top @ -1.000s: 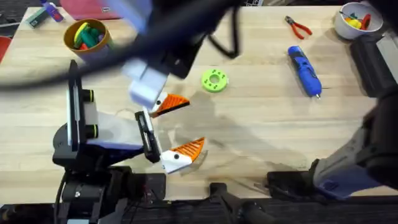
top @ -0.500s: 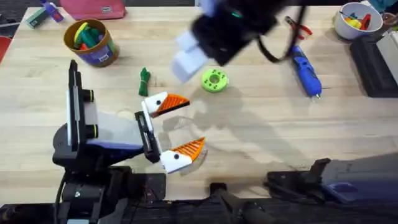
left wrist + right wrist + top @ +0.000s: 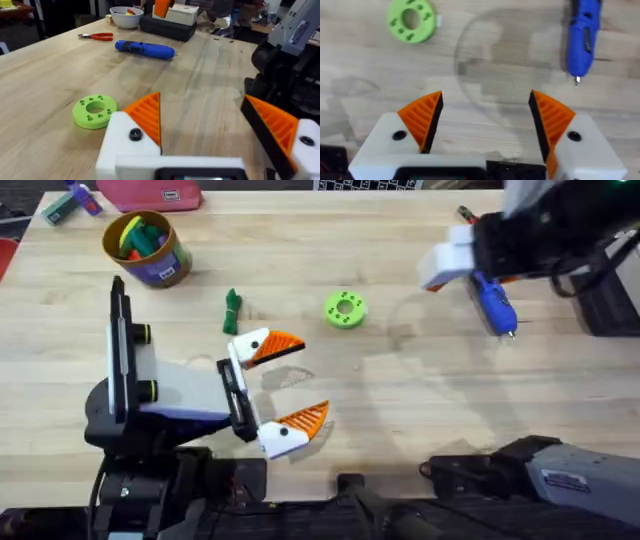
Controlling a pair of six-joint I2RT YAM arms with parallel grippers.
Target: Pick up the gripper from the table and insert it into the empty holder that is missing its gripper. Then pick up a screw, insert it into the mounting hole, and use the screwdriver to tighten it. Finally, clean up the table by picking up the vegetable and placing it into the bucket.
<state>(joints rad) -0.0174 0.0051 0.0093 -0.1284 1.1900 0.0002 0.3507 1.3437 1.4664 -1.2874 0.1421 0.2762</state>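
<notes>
Looking down from overhead, I saw my right hand [image 3: 455, 265] raised over the far right of the table [image 3: 420, 390], directly beside the screwdriver [image 3: 490, 293], its white and orange fingers spread wide with nothing between them. From the right wrist camera the screwdriver [image 3: 584, 35] lay past the hand [image 3: 485, 120], off toward one finger, its silver tip pointing back toward that finger, and the lime-green disc [image 3: 411, 20] sat beyond the other finger. My left hand [image 3: 285, 385] rested low at the near left of the table, its jaws also apart and empty, with an orange ribbed pad [image 3: 280, 345] on the far finger and another [image 3: 305, 418] on the near one. The vegetable [image 3: 232, 310] lay on the wood just beyond the left hand's far finger, near it but not touching, and well apart from the right hand. The bucket [image 3: 145, 248] stood at the far left with colourful toys at its mouth. From the left wrist camera I could see the disc [image 3: 94, 111] close by the left hand [image 3: 205, 127], and farther off the screwdriver [image 3: 145, 49], the red-handled pliers [image 3: 97, 36] and a white bowl [image 3: 126, 16].
</notes>
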